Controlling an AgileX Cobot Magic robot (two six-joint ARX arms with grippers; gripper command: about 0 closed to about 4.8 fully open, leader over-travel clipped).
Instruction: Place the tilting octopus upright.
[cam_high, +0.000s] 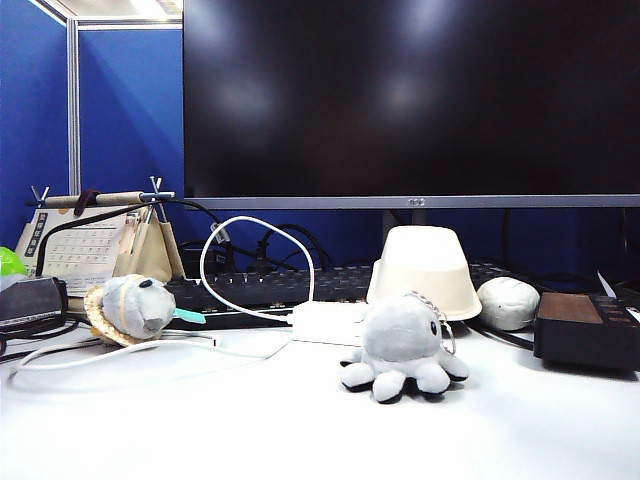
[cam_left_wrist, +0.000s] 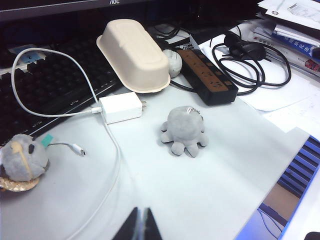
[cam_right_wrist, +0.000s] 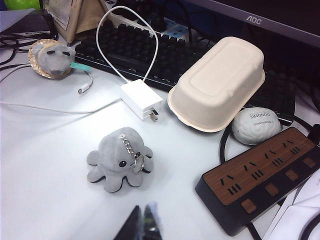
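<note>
Nearest the cameras, the left end effector hovers above bare worktop with its fingertips drawn together on nothing, and the right end effector hangs likewise with its tips together and empty; neither shows in the exterior view. Just beyond them the tilting octopus sits in the open middle of the worktop on its spread legs, head up, keychain draped over its crown, so the righting looks done or nearly so. The main risk now is undoing it: the plush looks light and soft, and a fingertip brushing it, or snagging the keychain, could tip it over again or drag it sideways. Behind it, close by, lie the white charger with its looping cable and the upturned cream container; a wide sweep of either arm might catch the cable and pull the charger into the octopus. To the right sit the pale ball and the dark power strip, which a low pass by the right arm might knock. Farther left rests another grey plush on a woven rim, a possible wrong target if another grasp is tried.
</note>
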